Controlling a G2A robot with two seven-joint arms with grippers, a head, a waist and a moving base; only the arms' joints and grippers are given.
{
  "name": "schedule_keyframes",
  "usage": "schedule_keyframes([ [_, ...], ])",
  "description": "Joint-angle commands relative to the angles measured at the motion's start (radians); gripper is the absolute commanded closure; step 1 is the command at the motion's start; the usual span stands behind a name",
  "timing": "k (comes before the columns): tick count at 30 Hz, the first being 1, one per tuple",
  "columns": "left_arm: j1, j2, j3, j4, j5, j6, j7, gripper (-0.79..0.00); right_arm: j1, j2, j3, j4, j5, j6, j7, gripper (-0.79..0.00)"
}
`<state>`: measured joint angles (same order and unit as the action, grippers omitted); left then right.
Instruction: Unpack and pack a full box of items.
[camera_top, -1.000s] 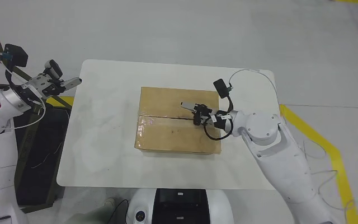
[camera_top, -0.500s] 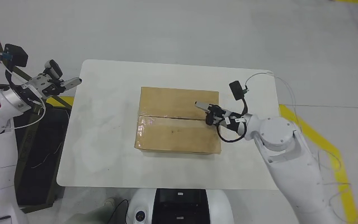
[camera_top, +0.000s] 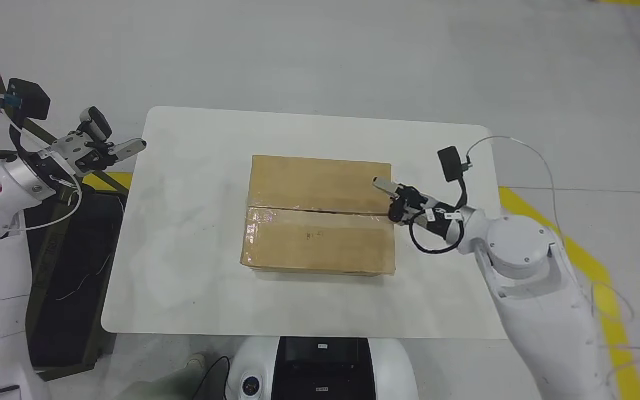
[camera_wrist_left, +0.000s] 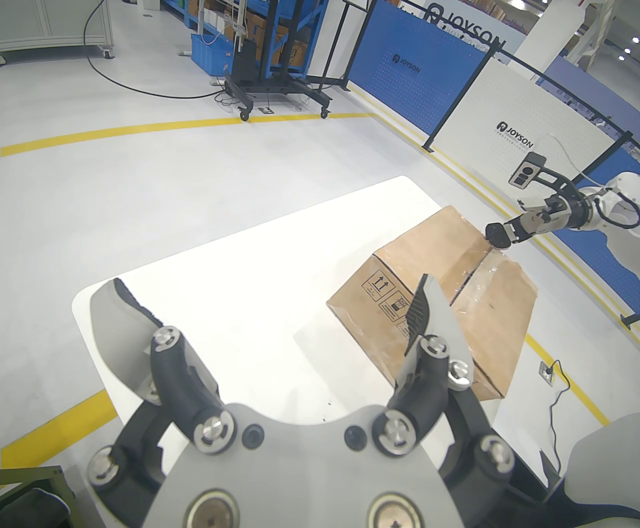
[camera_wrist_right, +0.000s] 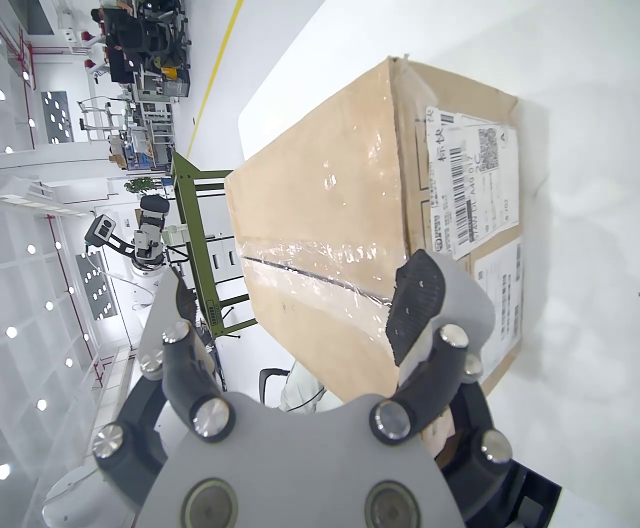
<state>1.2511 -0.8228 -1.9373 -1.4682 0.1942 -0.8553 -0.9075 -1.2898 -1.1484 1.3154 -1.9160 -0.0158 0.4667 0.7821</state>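
Spread wide and holding nothing at the right gripper (camera_wrist_right: 295, 280), poised with the closed brown cardboard box (camera_wrist_right: 320, 215) just in front, at the end of its clear-taped seam. Far beyond the box, by a corner of the white table (camera_top: 180, 250), wide open and empty at the left gripper (camera_wrist_left: 270, 290) too.

The box (camera_top: 318, 213) is plain tan cardboard with a glossy clear tape (camera_top: 300, 209) strip on its seam and a white label (camera_wrist_right: 470, 190) printed in black bars, the table (camera_top: 180, 250) is white, and the left tool (camera_wrist_left: 267, 295) and right tool (camera_wrist_right: 295, 280) are silver-grey with black ribbed pads (camera_wrist_right: 415, 300).
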Motion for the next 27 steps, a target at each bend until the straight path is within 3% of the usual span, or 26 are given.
schedule_keyframes([
  [1,0.000,0.000,0.000,0.000,0.000,0.000,0.000,-0.785,-0.007,0.002,0.007,-0.006,0.001,0.000,-0.001,-0.785],
  [27,0.000,0.000,0.000,0.000,0.000,0.000,0.000,-0.785,0.002,0.010,-0.027,0.036,0.040,-0.054,-0.009,-0.785],
])
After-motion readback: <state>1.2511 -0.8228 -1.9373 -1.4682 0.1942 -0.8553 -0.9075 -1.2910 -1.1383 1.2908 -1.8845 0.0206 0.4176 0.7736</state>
